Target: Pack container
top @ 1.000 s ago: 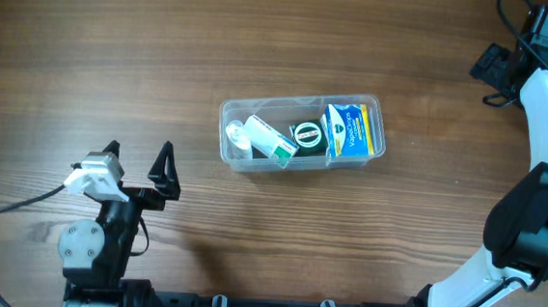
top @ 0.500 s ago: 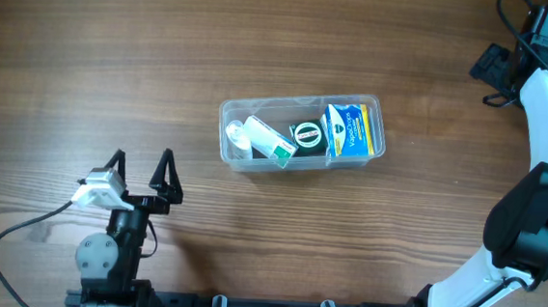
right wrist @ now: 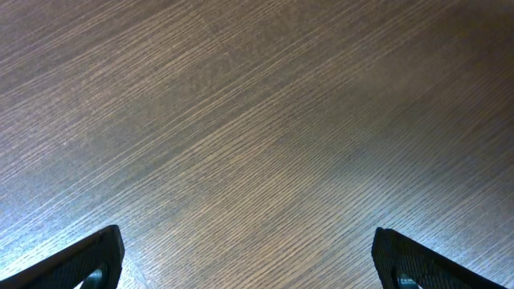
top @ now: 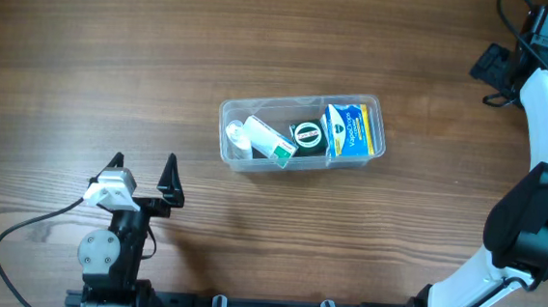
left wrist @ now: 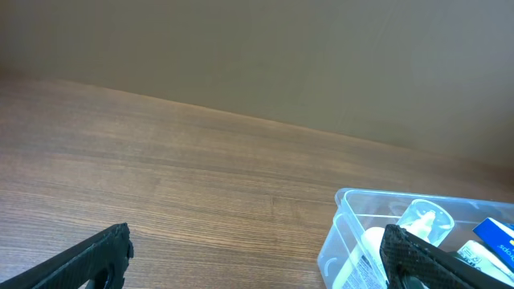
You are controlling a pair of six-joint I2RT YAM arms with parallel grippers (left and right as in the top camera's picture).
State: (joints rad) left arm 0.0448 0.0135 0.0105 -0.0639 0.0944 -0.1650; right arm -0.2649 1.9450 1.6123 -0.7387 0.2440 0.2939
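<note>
Since the earlier frames, our left gripper (top: 144, 164) has drawn back toward the near edge of the table (top: 117, 46), with its jaws spread wide and empty. The right gripper (right wrist: 246, 241) hangs over the far right corner, equally wide and empty. The container (top: 287, 101) sits mid-table, holding a blue box (top: 348, 130), a green tin (top: 305, 132) and a white bottle (top: 241, 137). We judge packing complete and the arms parked clear.

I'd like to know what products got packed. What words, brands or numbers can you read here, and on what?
"VapoDrops" (probably; small): blue and yellow box in the container.
Round green tin: white lettering, too small to read.
White box with green end: print too blurred to read.
No other legible text.
</note>
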